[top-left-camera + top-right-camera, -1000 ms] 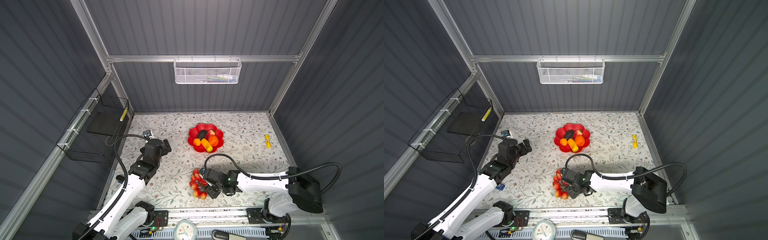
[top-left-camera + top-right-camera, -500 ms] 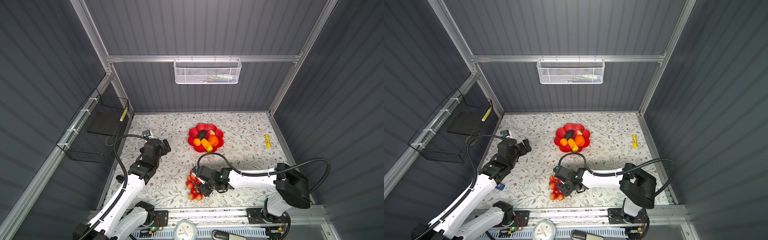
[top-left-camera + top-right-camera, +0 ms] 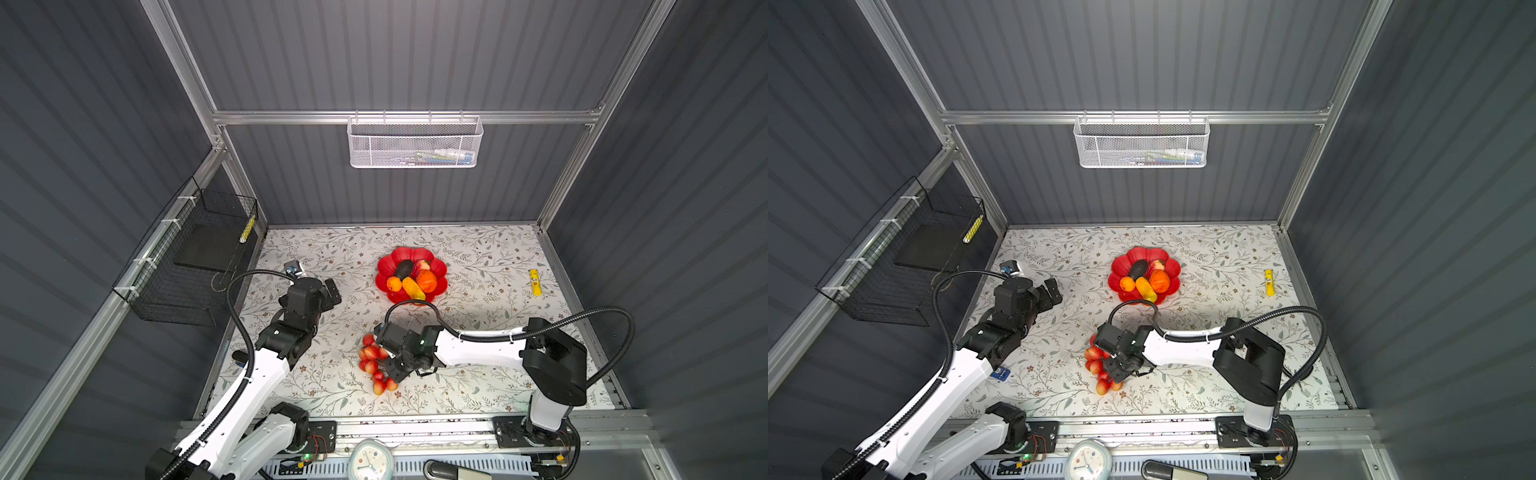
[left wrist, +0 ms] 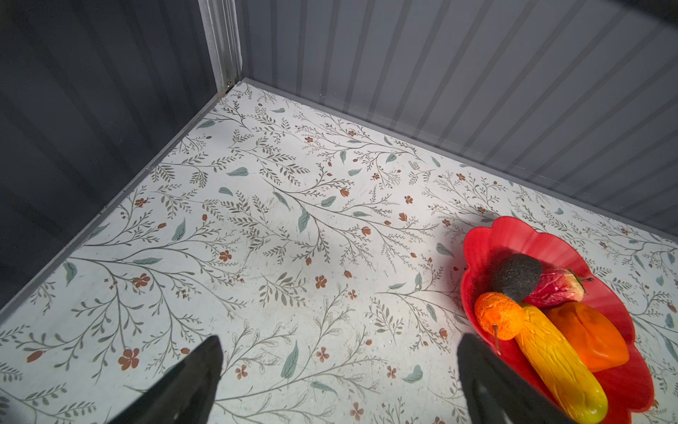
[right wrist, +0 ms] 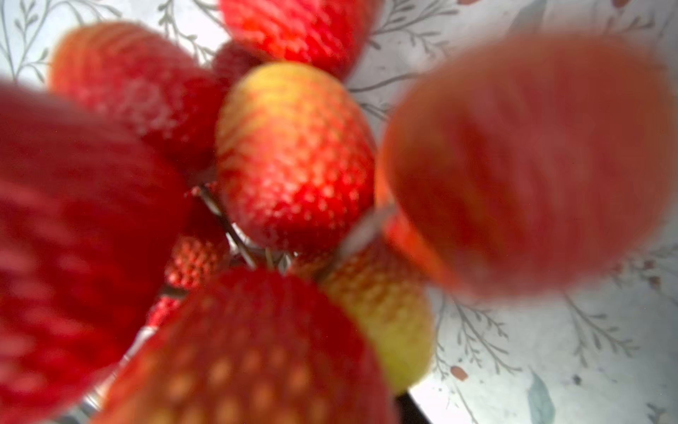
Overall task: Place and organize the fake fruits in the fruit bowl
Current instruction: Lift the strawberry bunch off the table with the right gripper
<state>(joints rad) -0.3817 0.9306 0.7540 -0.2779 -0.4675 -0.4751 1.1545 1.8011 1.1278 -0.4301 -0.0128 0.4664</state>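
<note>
Berry bunch (image 3: 371, 352) lies against the right claw (image 3: 389, 364).

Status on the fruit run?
Left hand open, empty. Right hand at berry bunch, grip unclear. Other fruits in bowl. Nothing blocking bowl.

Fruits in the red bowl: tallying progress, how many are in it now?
5 in the fruit bowl: dark oval and strawberry at the back, small orange left, yellow oblong centre-front, large orange right. Any beneath would be hidden.

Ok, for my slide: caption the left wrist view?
Open left gripper beside a scalloped glossy red bowl holding five plastic fake fruits.
</note>
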